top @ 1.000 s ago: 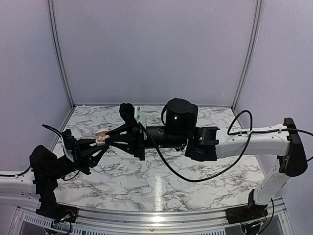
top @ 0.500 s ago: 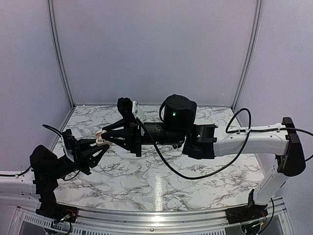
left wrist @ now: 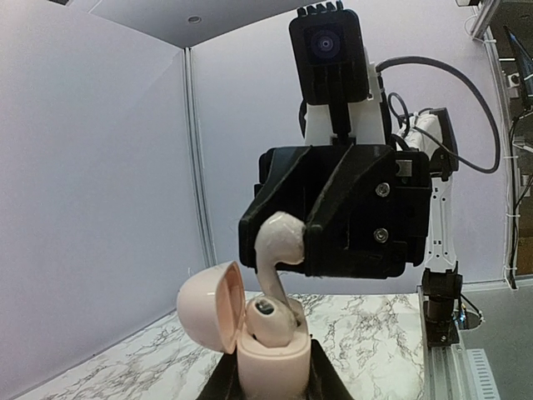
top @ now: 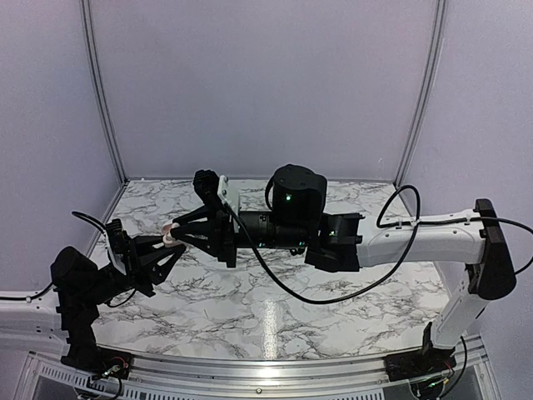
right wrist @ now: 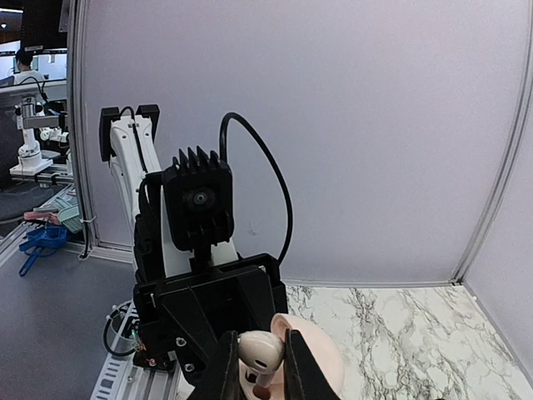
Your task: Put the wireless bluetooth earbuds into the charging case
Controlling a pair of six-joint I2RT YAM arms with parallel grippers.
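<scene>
"So how should that insertion have been handled?"

"Slowly, I judged. The right gripper (right wrist: 260, 365) was clamped on the head of a pale earbud (left wrist: 273, 250), with its stem pointing down into the open charging case (left wrist: 268, 367). The left gripper (left wrist: 271, 385) was closed around the case's lower half and held it up above the marble table (top: 275, 308). The stem's tip was at the hollow, so the move called for a straight push along the stem's own line with no twisting, the left arm held rigid. Release should come only once the head sat flush."

"What did one view give that the others lacked?"

"The left wrist view showed the lid (left wrist: 210, 302) hinged back to the left. Beside the stem it showed what looked like a second earbud (left wrist: 265, 309), seated, with a dark spot on it. The right wrist view hid the hollow behind its own fingers and showed only the gripped head and the lid's curve beyond. From above, the two grippers met tip to tip over the table's left part, but the earbud was too small to make out."
</scene>
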